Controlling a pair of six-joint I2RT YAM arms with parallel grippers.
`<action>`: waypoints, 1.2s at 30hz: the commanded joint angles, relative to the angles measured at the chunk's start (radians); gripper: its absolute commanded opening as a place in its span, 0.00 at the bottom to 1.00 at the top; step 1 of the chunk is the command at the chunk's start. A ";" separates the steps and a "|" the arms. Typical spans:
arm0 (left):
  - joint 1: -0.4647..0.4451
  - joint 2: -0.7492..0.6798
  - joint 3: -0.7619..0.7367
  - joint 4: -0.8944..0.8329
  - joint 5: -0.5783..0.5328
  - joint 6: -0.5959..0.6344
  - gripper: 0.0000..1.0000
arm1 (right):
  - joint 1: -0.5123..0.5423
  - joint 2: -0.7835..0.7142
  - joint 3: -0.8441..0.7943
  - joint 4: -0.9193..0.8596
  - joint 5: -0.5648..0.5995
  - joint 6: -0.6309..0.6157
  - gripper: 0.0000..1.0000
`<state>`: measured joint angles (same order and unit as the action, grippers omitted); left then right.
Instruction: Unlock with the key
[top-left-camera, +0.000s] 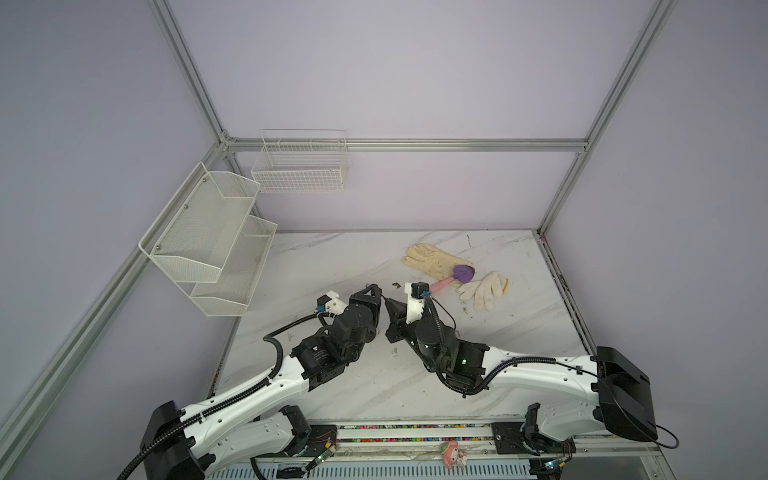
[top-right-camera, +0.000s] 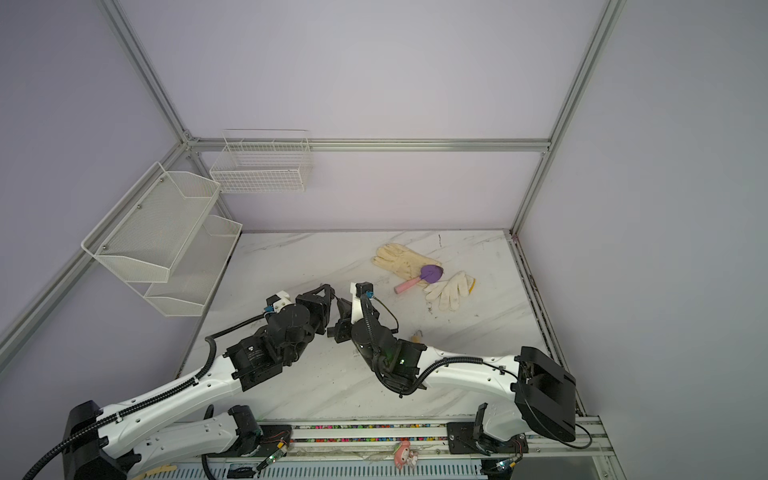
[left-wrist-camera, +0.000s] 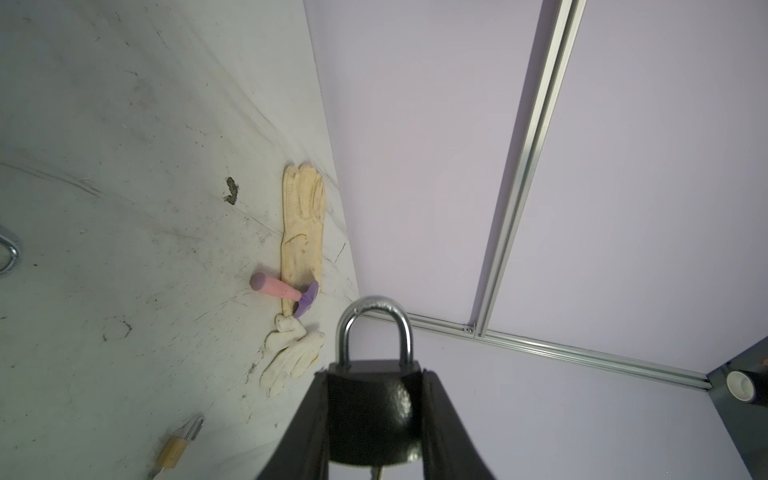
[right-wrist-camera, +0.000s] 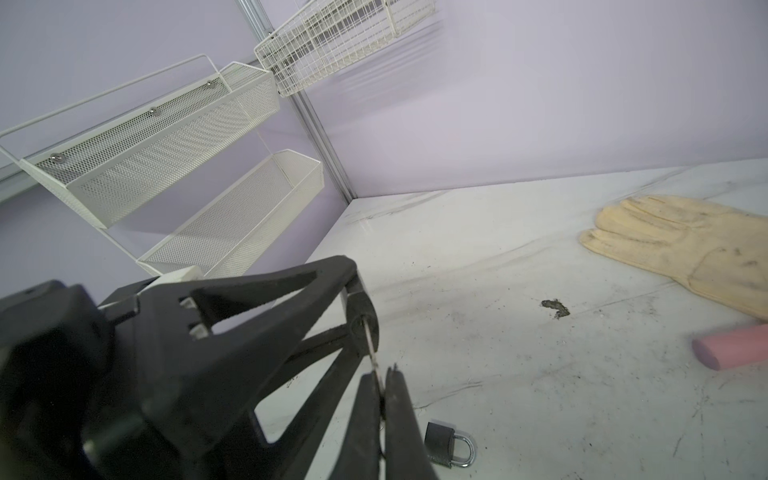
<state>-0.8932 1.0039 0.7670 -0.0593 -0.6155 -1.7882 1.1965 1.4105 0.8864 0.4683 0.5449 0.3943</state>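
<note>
Padlock, black-bodied with a silver steel shackle (left-wrist-camera: 374, 415), sits clamped between the fingers of the left gripper (left-wrist-camera: 376, 374), raised over the middle of the white marble bench (top-left-camera: 332, 257); the right gripper (right-wrist-camera: 380, 374), just to its right, is pinched tight on a thin silver metal key (right-wrist-camera: 371, 345), whose tip meets the padlock's base; a cream leather glove (top-left-camera: 434, 259) lies far right.

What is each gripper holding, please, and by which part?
Left gripper clamps the black padlock by its body; right gripper pinches the key by its rear end, blade reaching it.
</note>
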 joint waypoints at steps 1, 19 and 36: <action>-0.044 -0.024 -0.018 0.082 0.089 0.100 0.00 | -0.014 -0.007 0.041 -0.030 0.102 -0.059 0.00; -0.075 0.033 0.018 0.099 0.048 0.204 0.00 | -0.086 0.006 0.244 -0.107 -0.328 0.126 0.00; -0.075 -0.071 -0.106 0.226 0.070 0.238 0.00 | -0.106 -0.100 0.084 -0.041 -0.243 -0.187 0.00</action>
<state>-0.9218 0.9596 0.7200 0.1104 -0.6827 -1.5940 1.0969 1.3285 0.9810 0.2893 0.2836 0.2920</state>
